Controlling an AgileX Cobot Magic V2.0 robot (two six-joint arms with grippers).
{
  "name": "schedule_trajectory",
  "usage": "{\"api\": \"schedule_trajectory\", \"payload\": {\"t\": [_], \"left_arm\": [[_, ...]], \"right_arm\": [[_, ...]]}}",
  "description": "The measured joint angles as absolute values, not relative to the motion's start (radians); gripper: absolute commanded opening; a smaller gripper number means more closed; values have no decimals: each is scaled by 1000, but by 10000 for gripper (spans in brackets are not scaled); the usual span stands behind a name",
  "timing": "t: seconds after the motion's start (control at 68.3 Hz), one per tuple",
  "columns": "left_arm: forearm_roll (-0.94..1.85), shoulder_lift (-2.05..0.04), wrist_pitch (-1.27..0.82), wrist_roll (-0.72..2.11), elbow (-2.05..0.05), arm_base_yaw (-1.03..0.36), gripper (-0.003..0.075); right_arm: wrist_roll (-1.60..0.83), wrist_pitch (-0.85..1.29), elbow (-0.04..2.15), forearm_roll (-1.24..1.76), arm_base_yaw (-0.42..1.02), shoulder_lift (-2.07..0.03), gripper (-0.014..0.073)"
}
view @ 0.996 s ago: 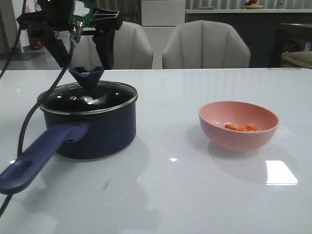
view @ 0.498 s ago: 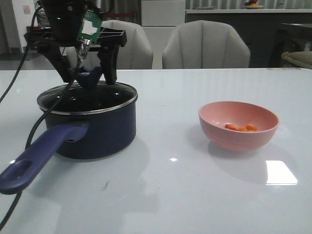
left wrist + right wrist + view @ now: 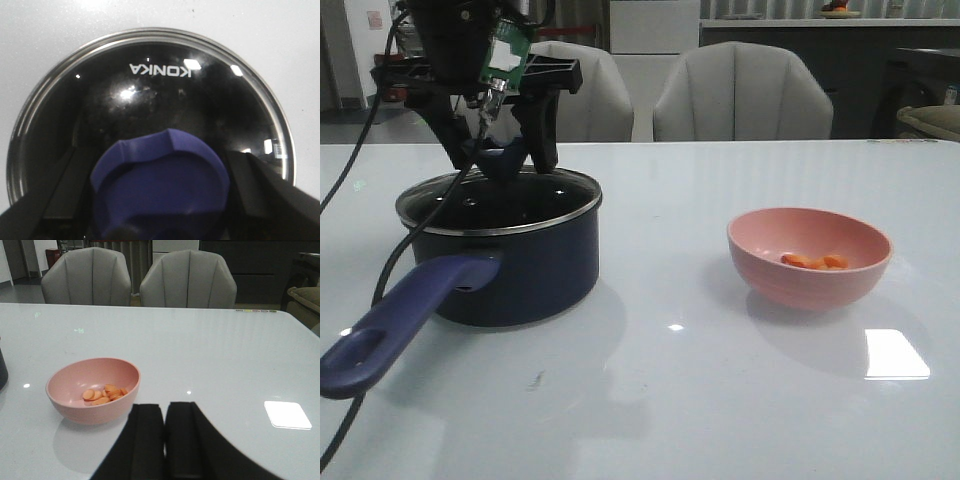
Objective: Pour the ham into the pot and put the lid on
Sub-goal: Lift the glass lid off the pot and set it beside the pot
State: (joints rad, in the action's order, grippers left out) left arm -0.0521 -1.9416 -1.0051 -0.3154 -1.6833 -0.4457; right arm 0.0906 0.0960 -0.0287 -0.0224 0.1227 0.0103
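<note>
Table [image 3: 650,400]: white and glossy, carries everything listed; two grey chairs stand beyond its far edge.

Pot [image 3: 510,262]: dark blue, toward the left edge. Its long axis runs along the handle [image 3: 405,315], which points toward the near left corner, hole end nearest the near edge.

Lid [image 3: 150,95]: glass with a metal rim, seated flat on the pot, closing it. Knob [image 3: 160,185] upright at the centre.

Bowl [image 3: 810,255]: pink, upright, toward the right edge, well apart from the pot.

Ham [image 3: 104,394]: orange slices, all in the bowl's bottom; none in the pot.

Left gripper [image 3: 500,150]: directly over the lid, one finger each side of the knob, closed on it; the left wrist view shows no clear gap on either side, so the knob is held.

Right gripper [image 3: 165,440]: near the table's near edge, beside the bowl, fingers pressed together, empty.

Step in hand, by judgement: uncovering the pot, since the ham cannot go in while it is closed. Next move calls for lifting straight up and setting the lid aside; then the right arm takes the bowl.
</note>
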Motion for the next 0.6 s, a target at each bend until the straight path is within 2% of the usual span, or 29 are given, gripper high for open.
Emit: {"api": "schedule_trajectory", "payload": {"t": [0.41,0.601], "left_arm": [[-83,-1802,-1028,-259,-1688,-439,309],[-107,-1741,-1056,-210,-1662,-349,309]], "right_arm": [[91,96,-29,-22,123,10,157],[91,96,-29,-22,123,10,157]]}}
